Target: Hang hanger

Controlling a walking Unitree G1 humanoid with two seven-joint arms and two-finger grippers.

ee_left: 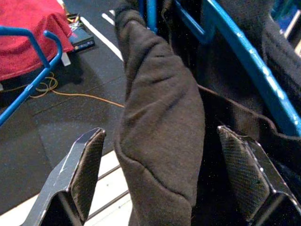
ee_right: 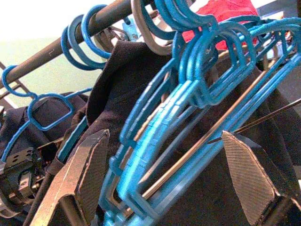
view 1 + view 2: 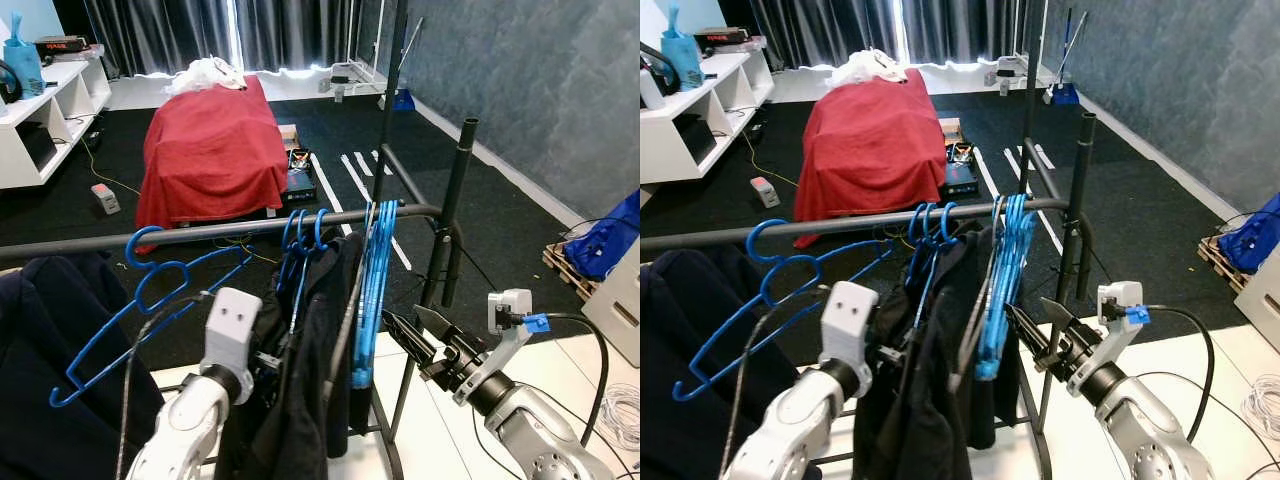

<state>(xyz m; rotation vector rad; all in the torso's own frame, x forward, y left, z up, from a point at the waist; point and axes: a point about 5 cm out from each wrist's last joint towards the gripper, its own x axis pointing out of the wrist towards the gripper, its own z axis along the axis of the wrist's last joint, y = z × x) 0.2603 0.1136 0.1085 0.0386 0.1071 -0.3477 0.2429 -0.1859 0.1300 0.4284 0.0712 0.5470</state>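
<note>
A dark rail [image 3: 230, 232] carries dark garments [image 3: 310, 340] and a bunch of blue hangers [image 3: 375, 290], with one empty blue hanger [image 3: 150, 310] hanging tilted further left. The left gripper [image 1: 160, 174] stands wide open around a garment shoulder, gripping nothing. The right gripper [image 2: 164, 183] is wide open at the hanger bunch, also holding nothing.

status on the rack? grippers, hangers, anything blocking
Left gripper open around dark garment. Right gripper open at bunched blue hangers. All hooked on rail. Nothing blocking.
</note>
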